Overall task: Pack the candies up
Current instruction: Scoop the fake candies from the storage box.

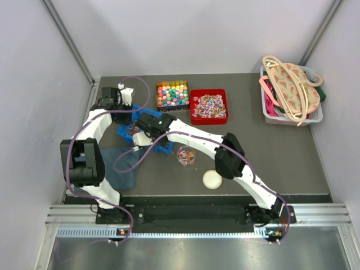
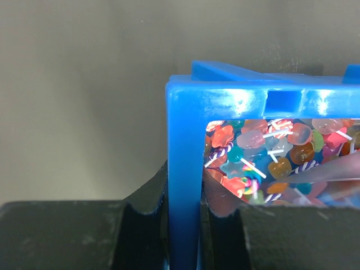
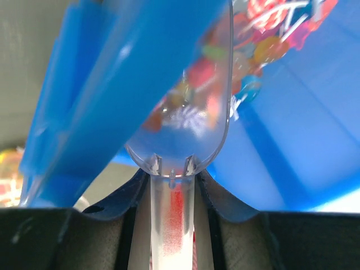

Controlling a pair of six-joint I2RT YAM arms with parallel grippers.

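Grey tabletop [image 1: 281, 157]: left tool [image 2: 183, 216] clamps blue bin [image 2: 236, 95], right tool [image 3: 171, 194] grips clear scoop [image 3: 188, 132]; candies [image 3: 264, 48] blurred.

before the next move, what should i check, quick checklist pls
1. left gripper clamped on the blue bin rim: ok
2. right gripper shut on the clear scoop handle: ok
3. scoop bowl pointed into the bin, towards the candies: ok
4. candies actually loaded in the scoop: cannot tell
5. small jar upright and open, cream lid lying apart from it: ok
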